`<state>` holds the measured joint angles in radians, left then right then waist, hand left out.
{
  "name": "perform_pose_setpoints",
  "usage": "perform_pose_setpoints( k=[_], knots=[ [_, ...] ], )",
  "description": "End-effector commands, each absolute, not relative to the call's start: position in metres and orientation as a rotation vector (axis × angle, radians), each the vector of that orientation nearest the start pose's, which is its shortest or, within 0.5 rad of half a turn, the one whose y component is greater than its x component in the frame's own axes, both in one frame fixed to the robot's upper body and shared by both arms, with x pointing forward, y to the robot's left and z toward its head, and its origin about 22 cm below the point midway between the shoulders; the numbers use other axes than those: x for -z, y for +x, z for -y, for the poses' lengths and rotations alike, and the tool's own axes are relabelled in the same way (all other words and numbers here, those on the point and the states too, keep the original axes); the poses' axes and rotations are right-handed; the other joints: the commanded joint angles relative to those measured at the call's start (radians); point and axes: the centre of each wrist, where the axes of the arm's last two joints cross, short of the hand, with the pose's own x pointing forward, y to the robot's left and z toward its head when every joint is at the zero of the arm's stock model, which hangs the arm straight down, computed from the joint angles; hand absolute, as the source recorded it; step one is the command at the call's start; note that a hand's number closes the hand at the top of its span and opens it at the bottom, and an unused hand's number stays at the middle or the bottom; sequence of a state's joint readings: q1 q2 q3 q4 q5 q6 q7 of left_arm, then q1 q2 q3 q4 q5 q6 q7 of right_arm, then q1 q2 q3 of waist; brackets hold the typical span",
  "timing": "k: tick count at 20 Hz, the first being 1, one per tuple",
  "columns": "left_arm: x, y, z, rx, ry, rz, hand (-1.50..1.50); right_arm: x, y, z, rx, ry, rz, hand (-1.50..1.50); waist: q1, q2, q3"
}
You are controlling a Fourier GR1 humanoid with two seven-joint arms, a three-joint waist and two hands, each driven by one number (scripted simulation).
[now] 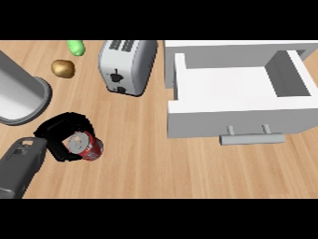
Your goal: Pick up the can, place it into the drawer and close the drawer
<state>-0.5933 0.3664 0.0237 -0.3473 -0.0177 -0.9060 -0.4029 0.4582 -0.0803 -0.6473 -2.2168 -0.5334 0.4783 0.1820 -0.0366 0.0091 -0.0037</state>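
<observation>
In the head view the left hand (63, 135) sits at lower left on the counter (154, 154), its fingers curled round the can (87, 146), which lies just beside the palm on the hand's right. The can is red with a silver end; that end faces up and toward the upper left, so its long axis tilts, the red body slanting down to the lower right. Any print on the red wall is too small to read. The fingers hide much of the can's left side. The drawer (244, 91) stands open at right, well apart from the can, its handle (252, 138) toward the lower edge. A toaster (125, 66) stands left of the drawer. A grey cylinder (10, 91) is cut off at the left edge. Near it lie a brown item (63, 68) and a green one (76, 47), neither clear enough to name.
</observation>
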Motion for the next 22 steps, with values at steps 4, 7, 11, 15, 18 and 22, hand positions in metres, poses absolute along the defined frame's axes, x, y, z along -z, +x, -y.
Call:
perform_pose_setpoints(
  k=[4,7,11,15,18,22],
  knots=[
    [0.066,0.345,-0.31,0.399,-0.887,1.273,1.5,-0.109,0.07,0.377,0.094,-0.15,1.778,-1.5,0.019,-0.007,0.002],
    [0.095,0.318,-0.311,0.0,-0.549,1.428,1.5,-0.112,0.061,0.376,0.118,-0.177,1.759,-1.5,0.046,-0.015,0.003],
    [0.098,0.324,-0.281,-0.294,-0.307,1.513,1.5,-0.109,0.056,0.376,0.141,-0.183,1.767,-1.5,0.05,-0.021,0.006],
    [0.074,0.344,-0.235,-0.286,-0.287,1.58,1.5,-0.115,0.052,0.371,0.116,-0.199,1.764,-1.5,0.054,-0.023,0.006],
    [0.044,0.352,-0.237,-0.26,-0.27,1.649,1.5,-0.121,0.047,0.376,0.148,-0.212,1.762,-1.5,0.054,-0.022,0.006],
    [0.001,0.356,-0.203,-0.212,-0.287,1.66,1.5,-0.103,0.062,0.384,0.149,-0.195,1.779,-1.5,0.059,-0.022,0.006]
  ],
)
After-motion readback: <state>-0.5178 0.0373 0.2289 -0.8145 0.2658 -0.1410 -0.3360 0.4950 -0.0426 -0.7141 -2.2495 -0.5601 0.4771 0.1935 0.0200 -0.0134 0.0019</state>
